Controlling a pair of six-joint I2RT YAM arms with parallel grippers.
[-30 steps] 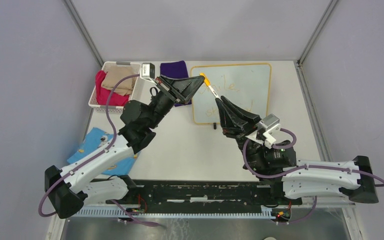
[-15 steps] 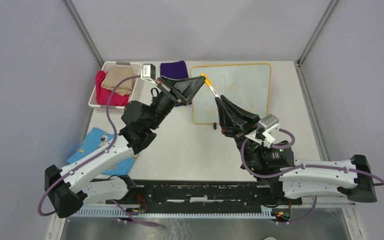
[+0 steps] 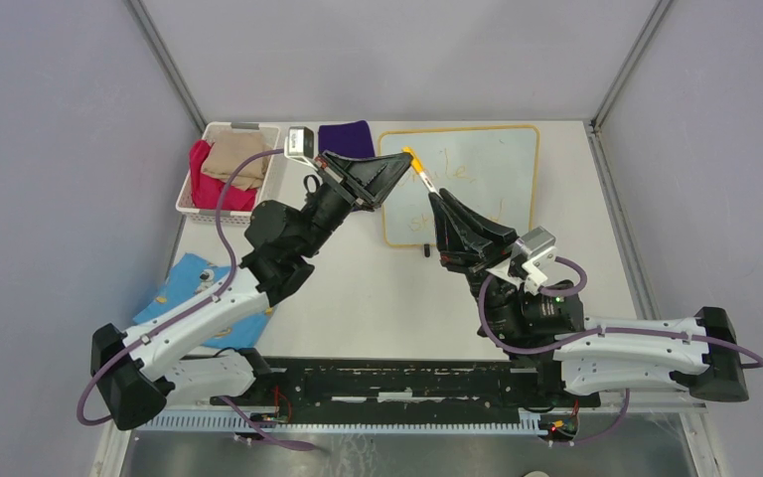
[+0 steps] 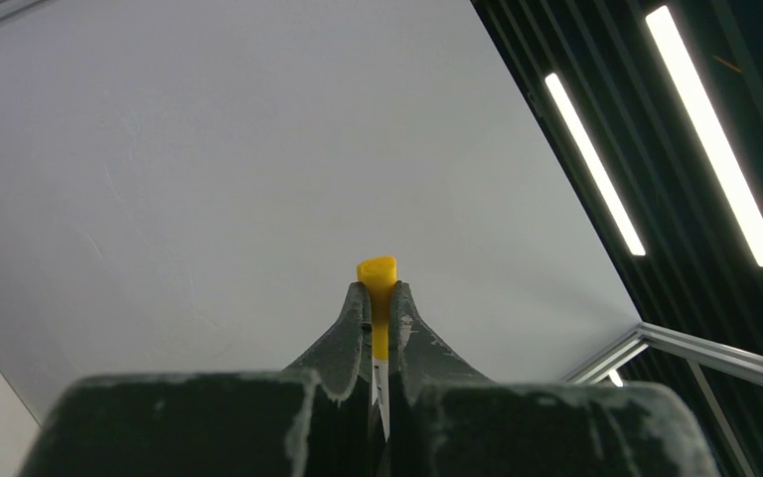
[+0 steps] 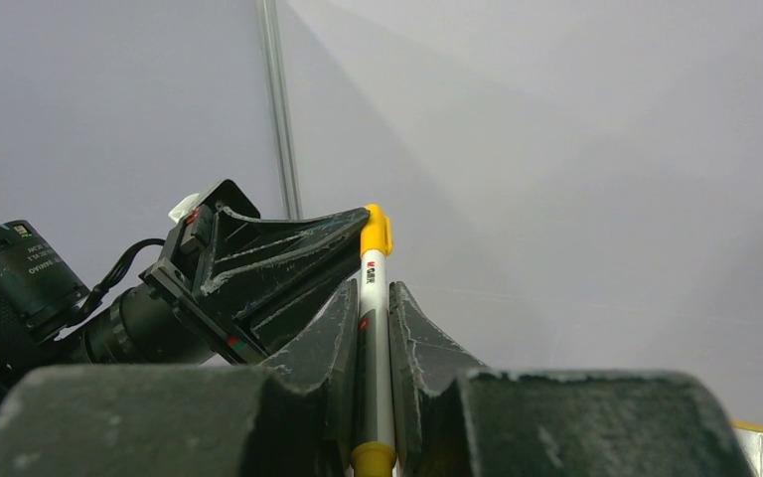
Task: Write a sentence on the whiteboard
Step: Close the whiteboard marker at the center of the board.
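Left gripper (image 3: 403, 158) is clamped fully shut on the yellow cap (image 4: 377, 270) of the marker (image 3: 422, 177). Right gripper (image 3: 435, 196) is closed narrow around the marker's white barrel. In the right wrist view the cap looks seated on the barrel. Both tips meet at upper centre of the top view, over the upper-left corner of the whiteboard (image 3: 502, 159). The board lies flat on the table (image 3: 378, 288), upper centre-right. The sentence (image 3: 460, 173) is faint orange, two lines, with the lower line partly hidden by the right gripper. A basket (image 3: 191, 204) of cloths sits upper left, and a purple cloth (image 3: 346, 136) is just left of the board.
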